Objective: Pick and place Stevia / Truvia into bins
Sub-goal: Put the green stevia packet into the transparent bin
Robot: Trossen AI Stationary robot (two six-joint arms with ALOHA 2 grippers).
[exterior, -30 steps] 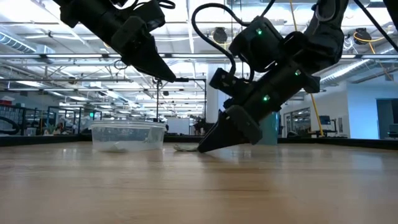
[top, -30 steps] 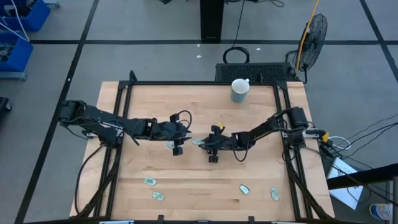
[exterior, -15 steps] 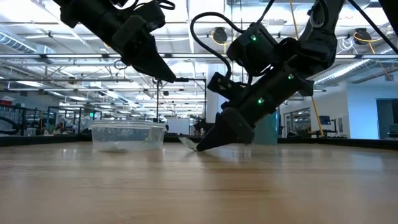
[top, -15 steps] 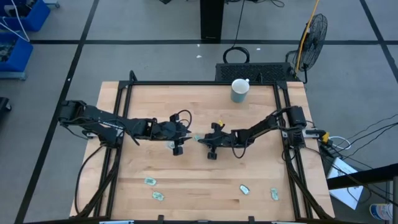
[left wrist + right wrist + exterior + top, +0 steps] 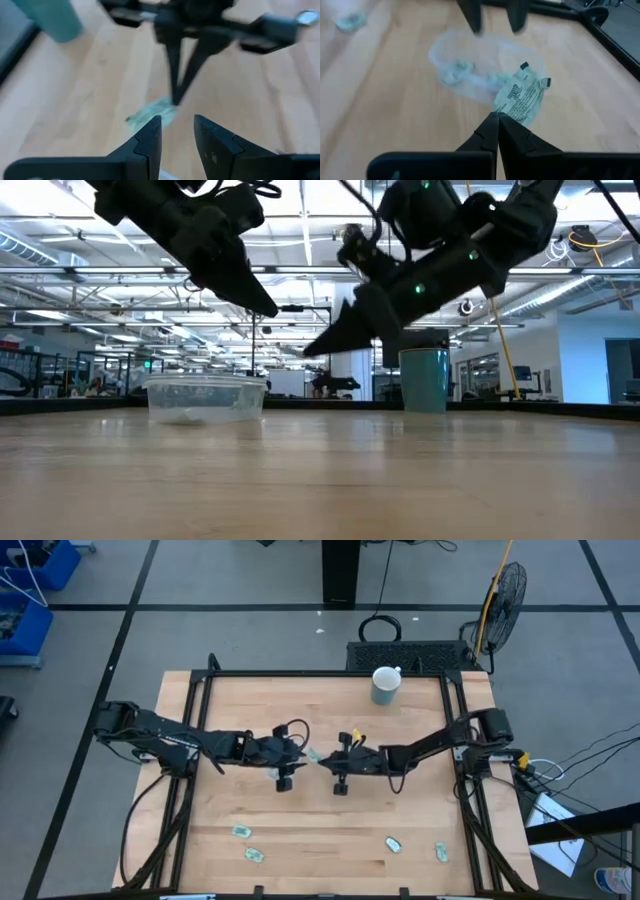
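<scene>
- Packet (image 5: 520,96) of Stevia hung pinched in the right gripper (image 5: 497,120), lifted clear of the table (image 5: 330,830), just short of the clear bin (image 5: 470,70).
- Left gripper (image 5: 175,131) hovered over the bin, fingers apart, empty.
- Carry step, I'd judge; next: travel over the rim, then release.

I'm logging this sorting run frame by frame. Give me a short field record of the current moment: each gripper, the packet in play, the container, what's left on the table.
right gripper: shut on a sweetener packet, lifted off the table near the centre
left gripper: open, empty, hovering by the clear container
clear container: on the table, a few packets already inside
loose packets: four along the near edge, two left, two right
mug: upright at the far edge, untouched
</scene>
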